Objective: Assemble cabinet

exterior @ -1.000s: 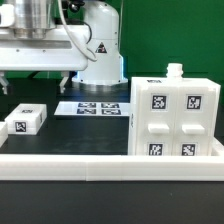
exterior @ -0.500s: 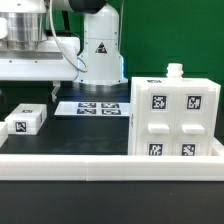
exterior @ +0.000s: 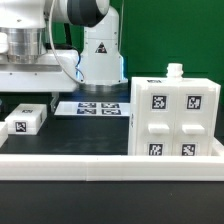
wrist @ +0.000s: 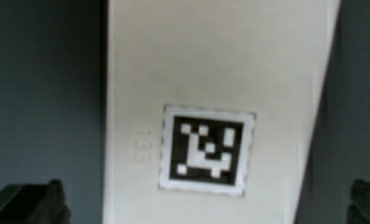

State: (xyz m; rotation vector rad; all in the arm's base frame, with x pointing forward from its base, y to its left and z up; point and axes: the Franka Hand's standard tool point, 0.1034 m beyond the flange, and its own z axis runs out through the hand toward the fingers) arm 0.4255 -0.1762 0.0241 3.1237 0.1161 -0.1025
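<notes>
The cabinet (exterior: 176, 118) is a large white box with square black-and-white tags, standing at the exterior view's right. A small white tagged block (exterior: 24, 122) lies at the exterior view's left. My gripper (exterior: 35, 90) hangs above that block, apart from it. In the wrist view a long white piece with one tag (wrist: 208, 110) lies straight below my gripper (wrist: 194, 205). The dark fingertips (wrist: 25, 202) stand far apart, one on each side of the piece and not touching it. The gripper is open and empty.
The marker board (exterior: 92, 107) lies flat on the dark table between the block and the cabinet. A white rail (exterior: 110, 164) runs along the table's front edge. The arm's white base (exterior: 100, 55) stands behind the marker board.
The arm and gripper have moved toward the exterior view's left, ending over the small block. The cabinet, the block and the marker board have not moved.
</notes>
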